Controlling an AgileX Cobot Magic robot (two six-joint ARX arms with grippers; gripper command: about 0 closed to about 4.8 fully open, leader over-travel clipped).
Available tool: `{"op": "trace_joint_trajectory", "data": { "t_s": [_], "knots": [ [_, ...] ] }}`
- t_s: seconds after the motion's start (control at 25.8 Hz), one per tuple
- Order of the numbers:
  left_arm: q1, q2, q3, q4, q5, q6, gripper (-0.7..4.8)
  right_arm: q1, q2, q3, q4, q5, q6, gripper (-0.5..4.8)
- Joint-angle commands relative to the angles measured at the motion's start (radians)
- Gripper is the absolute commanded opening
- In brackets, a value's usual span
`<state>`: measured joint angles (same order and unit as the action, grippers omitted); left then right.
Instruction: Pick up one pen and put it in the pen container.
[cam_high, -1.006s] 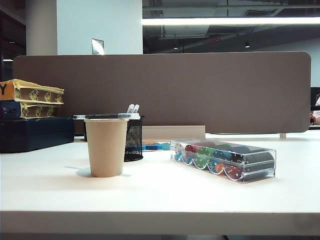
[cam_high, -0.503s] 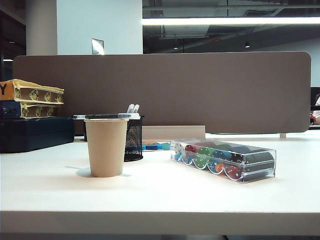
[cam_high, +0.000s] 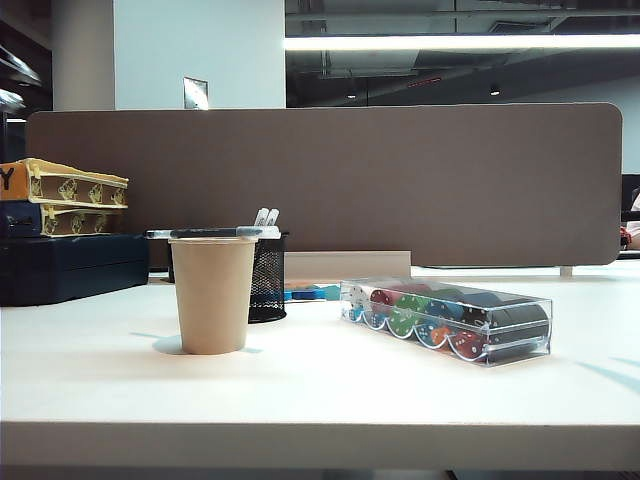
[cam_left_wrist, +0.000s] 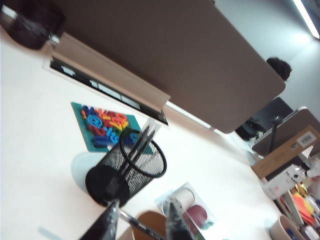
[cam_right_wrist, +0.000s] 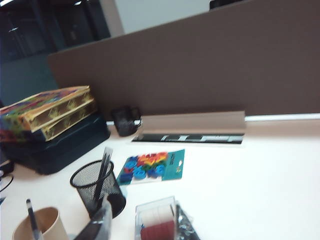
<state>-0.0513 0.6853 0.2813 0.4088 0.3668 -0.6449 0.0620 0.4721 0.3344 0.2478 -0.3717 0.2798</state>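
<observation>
The pen (cam_high: 213, 233), slim and black with pale ends, lies flat across the rim of a tan paper cup (cam_high: 213, 295). Right behind the cup stands the pen container (cam_high: 267, 280), a black wire-mesh cylinder holding two white-tipped pens (cam_high: 265, 216). Only my left gripper shows in the exterior view, at the top left edge. My left gripper (cam_left_wrist: 141, 221) is part open, high up and well to the left of the cup (cam_left_wrist: 150, 229) and the pen (cam_left_wrist: 134, 221), with the pen container (cam_left_wrist: 127, 170) just beyond. My right gripper (cam_right_wrist: 142, 225) is part open too, high above the table; cup (cam_right_wrist: 42, 225) and pen (cam_right_wrist: 31, 217) lie off to one side.
A clear box of poker chips (cam_high: 445, 320) lies right of the cup. A teal card of coloured letters (cam_right_wrist: 152, 166) sits behind the holder. Stacked books on a dark case (cam_high: 65, 235) stand at the left, and a brown partition (cam_high: 320, 180) closes the back.
Nothing on the table has moved. A dark shape has come in at the exterior view's top left edge, and faint shadows now fall on the table at the right.
</observation>
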Motion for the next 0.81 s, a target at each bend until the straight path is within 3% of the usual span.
{"op": "trace_joint_trajectory", "data": {
  "t_s": [0.04,0.15,0.58,0.81],
  "knots": [
    [-0.062,0.097,0.038,0.019,-0.012,-0.02,1.22,0.002,0.09,0.007,0.088,-0.035,-0.009,1.59],
    [-0.074,0.181,0.079,0.019,-0.015,-0.036,1.22,0.029,0.164,0.01,0.133,-0.035,-0.057,1.59],
    [-0.074,0.377,0.153,0.02,0.016,-0.229,1.23,0.071,0.422,0.167,0.163,-0.054,-0.128,1.59],
    [-0.074,0.411,0.153,0.02,0.021,-0.257,1.25,0.072,0.452,0.168,0.173,-0.054,-0.133,1.59]
  ]
}}
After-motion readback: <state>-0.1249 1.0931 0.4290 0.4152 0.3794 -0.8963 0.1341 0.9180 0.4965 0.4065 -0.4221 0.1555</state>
